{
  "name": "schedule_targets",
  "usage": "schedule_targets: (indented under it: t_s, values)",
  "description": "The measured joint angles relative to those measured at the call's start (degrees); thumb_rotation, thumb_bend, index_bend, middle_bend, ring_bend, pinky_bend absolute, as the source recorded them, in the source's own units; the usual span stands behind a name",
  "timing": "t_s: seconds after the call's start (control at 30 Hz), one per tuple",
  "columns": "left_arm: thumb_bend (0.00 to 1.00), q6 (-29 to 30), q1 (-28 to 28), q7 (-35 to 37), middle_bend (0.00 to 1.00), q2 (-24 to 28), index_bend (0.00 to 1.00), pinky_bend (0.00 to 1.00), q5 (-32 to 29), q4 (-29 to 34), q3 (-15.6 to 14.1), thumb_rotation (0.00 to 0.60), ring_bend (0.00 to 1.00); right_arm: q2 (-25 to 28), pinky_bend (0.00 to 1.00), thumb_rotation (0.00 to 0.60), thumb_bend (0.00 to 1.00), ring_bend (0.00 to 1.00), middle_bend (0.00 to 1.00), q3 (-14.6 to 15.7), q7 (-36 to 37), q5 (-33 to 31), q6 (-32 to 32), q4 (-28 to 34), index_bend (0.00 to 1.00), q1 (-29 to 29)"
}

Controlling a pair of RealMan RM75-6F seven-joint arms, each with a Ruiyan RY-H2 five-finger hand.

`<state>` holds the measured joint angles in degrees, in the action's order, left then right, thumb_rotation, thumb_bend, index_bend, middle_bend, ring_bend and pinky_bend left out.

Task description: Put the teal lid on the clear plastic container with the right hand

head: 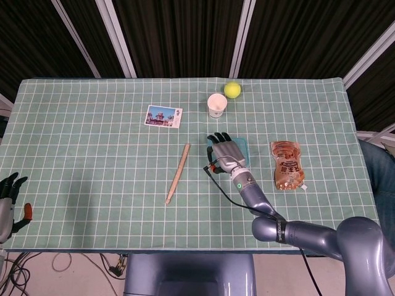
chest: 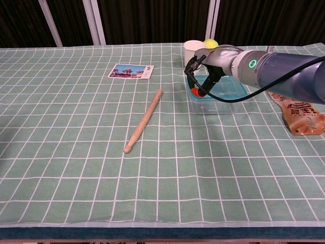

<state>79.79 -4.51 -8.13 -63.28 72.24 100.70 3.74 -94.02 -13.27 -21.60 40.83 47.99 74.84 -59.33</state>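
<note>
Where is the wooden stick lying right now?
In the head view the wooden stick lies near the table's middle, below the postcard and left of the right hand.

I saw the bench (head: pixel 92 154) under a green cloth with a white grid | dark ribbed wall behind, crossed by slanted white bars (head: pixel 117 37) | cables (head: pixel 62 262) lay on the pale floor below the front edge | lighting even.

Glossy grey-blue right arm (chest: pixel 284 71), green ring light, black cable, seemingly orange-tipped hand (head: pixel 226 152)
</note>
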Motion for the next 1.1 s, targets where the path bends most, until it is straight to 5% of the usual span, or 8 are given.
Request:
schedule_targets:
  t_s: [1.1]
  values:
    - [0.57,-0.03,-0.08,-0.73,0.00,-0.25,0.11,0.00,-0.53,-0.09,0.00,0.600,0.00,-1.07,0.00,0.600,0.47,0.00,0.13,0.72,1.94,3.44,-3.22,-4.14,0.64,1.99]
